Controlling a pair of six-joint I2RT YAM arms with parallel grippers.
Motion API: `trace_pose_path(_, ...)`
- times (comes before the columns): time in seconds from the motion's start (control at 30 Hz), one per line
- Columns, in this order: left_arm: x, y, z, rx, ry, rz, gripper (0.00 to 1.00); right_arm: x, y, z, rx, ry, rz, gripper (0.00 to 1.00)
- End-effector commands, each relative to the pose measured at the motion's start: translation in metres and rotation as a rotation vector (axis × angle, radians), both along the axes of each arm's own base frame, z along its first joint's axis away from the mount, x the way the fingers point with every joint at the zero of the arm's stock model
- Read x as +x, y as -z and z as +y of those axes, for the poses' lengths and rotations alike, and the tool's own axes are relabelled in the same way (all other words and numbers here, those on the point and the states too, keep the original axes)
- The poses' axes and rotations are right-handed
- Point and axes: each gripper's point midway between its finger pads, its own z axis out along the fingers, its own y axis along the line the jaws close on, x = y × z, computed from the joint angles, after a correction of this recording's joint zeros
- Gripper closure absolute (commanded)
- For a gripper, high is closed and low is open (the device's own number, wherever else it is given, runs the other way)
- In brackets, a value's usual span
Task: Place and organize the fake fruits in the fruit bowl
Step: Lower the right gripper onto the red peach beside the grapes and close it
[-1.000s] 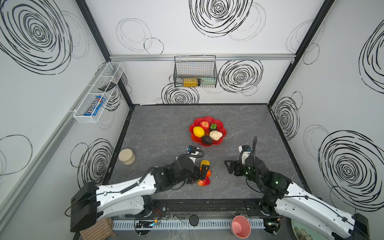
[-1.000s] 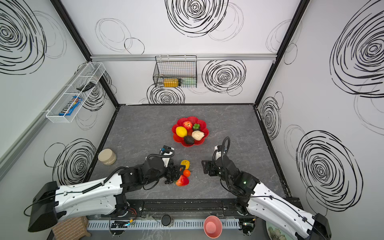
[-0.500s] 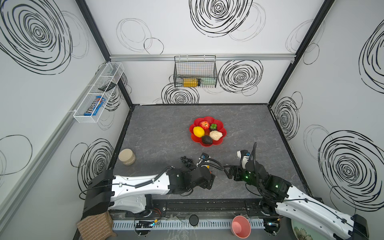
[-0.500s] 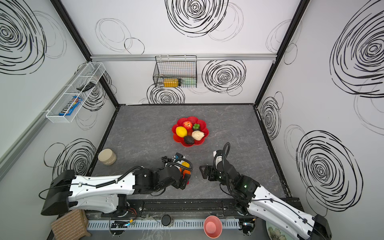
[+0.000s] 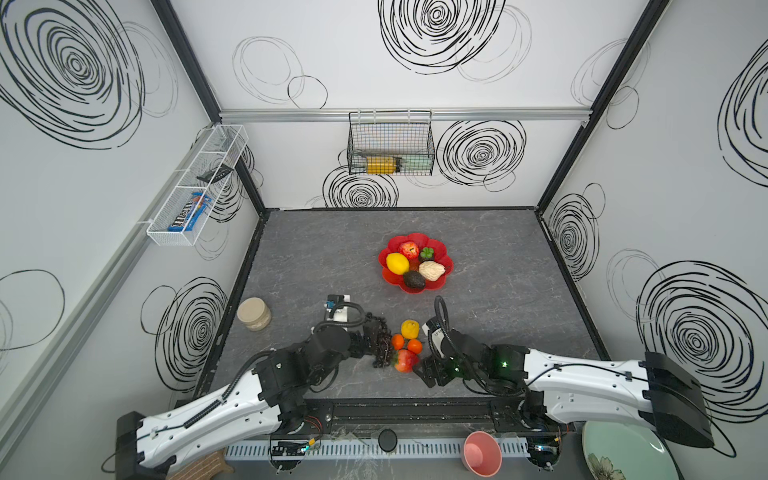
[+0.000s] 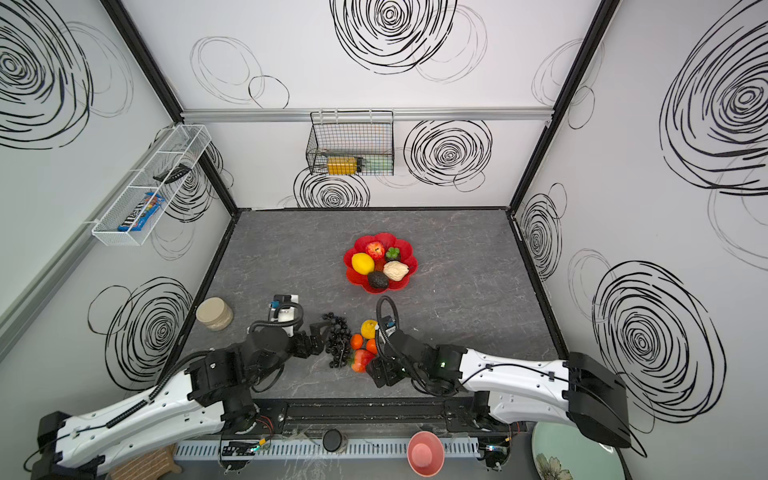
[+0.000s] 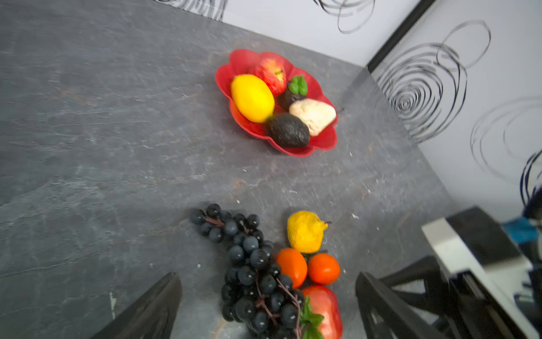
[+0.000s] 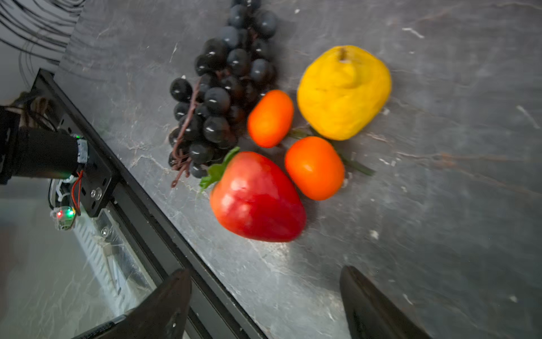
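White walls (image 5: 436, 62) scrawled with black spirals enclose the cell on three sides, joined by black corner posts (image 5: 569, 141). An aluminium rail (image 5: 291, 114) crosses the back wall. The floor of the cell is a dark grey, marble-veined table (image 5: 332, 249), dusted with pale flecks in the wrist views.

Two white-and-black arms reach in from the front edge. The left gripper (image 7: 267, 287) has its jaws spread wide and holds nothing; the grape bunch (image 5: 381, 345) lies just ahead of it. The right gripper (image 8: 265, 274) is likewise released and empty, just beside the strawberry (image 5: 405, 360).

A white mesh shelf (image 5: 195, 187) on the left wall holds a candy pack (image 5: 189, 212). A black wire basket (image 5: 390, 143) hangs from the rail. A pale green plate (image 5: 623, 453) sits off the table at the front right, with a pink cup (image 5: 482, 453) nearby.

The fruit bowl (image 5: 415, 237) stands mid-table, well apart from both grippers. It carries an apple (image 5: 409, 249), a smooth lemon (image 5: 397, 263), a mangosteen (image 5: 426, 253), a cream wrinkled fruit (image 5: 432, 271) and an avocado (image 5: 414, 280). A beige jar (image 5: 254, 314) stands by the left wall.

Near the front edge, clustered with the grapes and strawberry, lie a wrinkled lemon (image 5: 410, 328) and two oranges (image 5: 397, 341).
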Motion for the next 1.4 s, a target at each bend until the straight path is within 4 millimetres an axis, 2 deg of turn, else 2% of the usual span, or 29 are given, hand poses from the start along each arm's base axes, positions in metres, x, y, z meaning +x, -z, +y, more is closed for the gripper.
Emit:
trace_pose_path(0.0, 0.002, 0.000, 0.011, -0.053, -0.004, -0.002, 0.03, 0.002, -0.003, 0.017, -0.063, -0.057, -0.079, 0.16)
trace_pose_path(0.2, 0.003, -0.015, 0.022, -0.098, -0.042, -0.056, 0.03, 0.004, 0.016, 0.028, -0.238, -0.098, -0.100, 0.17)
trace_pose_path(0.3, 0.002, -0.017, 0.023, -0.108, -0.043, -0.065, 0.03, 0.009, 0.020, 0.027, -0.276, -0.086, -0.116, 0.18)
trace_pose_path(0.4, 0.001, -0.019, 0.026, -0.115, -0.053, -0.073, 0.03, 0.012, 0.024, 0.026, -0.305, -0.086, -0.126, 0.23)
trace_pose_path(0.53, 0.001, -0.021, 0.029, -0.122, -0.068, -0.088, 0.02, 0.014, 0.032, 0.025, -0.350, -0.091, -0.132, 0.23)
trace_pose_path(0.97, 0.002, -0.020, 0.036, -0.116, -0.099, -0.096, 0.01, 0.011, 0.037, 0.043, -0.377, -0.128, -0.124, 0.24)
trace_pose_path(1.1, 0.002, -0.019, 0.036, -0.111, -0.103, -0.093, 0.01, 0.001, 0.038, 0.050, -0.365, -0.171, -0.124, 0.16)
trace_pose_path(1.23, 0.002, -0.022, 0.039, -0.119, -0.115, -0.104, 0.01, 0.002, 0.041, 0.049, -0.382, -0.158, -0.130, 0.13)
trace_pose_path(1.37, 0.001, -0.022, 0.040, -0.124, -0.118, -0.106, 0.01, 0.007, 0.042, 0.047, -0.409, -0.140, -0.139, 0.16)
